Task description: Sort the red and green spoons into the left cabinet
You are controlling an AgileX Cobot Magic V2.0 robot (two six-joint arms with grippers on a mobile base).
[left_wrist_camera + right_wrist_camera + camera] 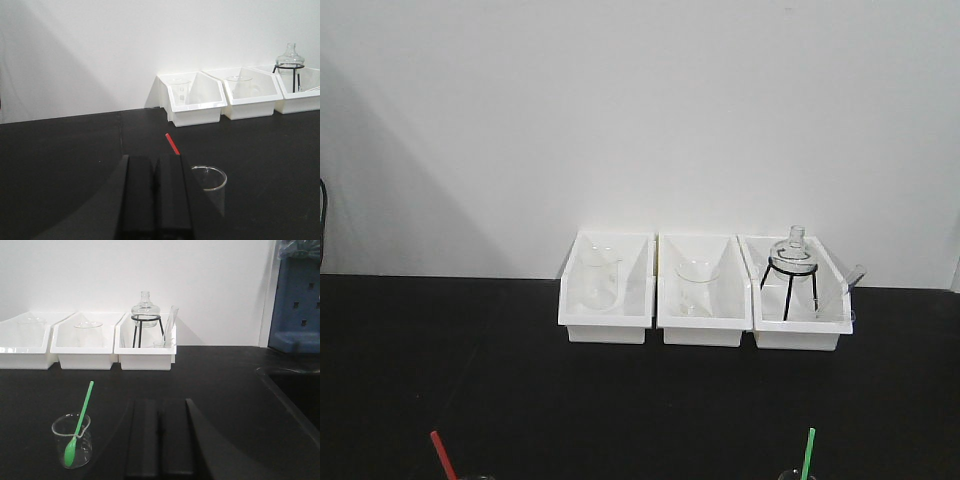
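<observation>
A red spoon [442, 455] shows only its handle at the bottom left of the front view. In the left wrist view its handle tip [172, 144] sticks up behind my left gripper [156, 159], which is shut and empty; a glass beaker [209, 182] stands just right of the fingers. A green spoon [80, 415] leans bowl-down in a glass beaker [72, 440], left of my right gripper [160, 402], which is shut and empty. Its handle shows in the front view [808, 452]. The left white bin [605, 331] holds a glass beaker at the back.
Three white bins stand in a row against the wall. The middle bin [702, 333] holds a beaker, and the right bin [798, 338] holds a flask on a black tripod and a tube. A dark sink edge [285, 385] and a blue rack [297, 300] lie at the right.
</observation>
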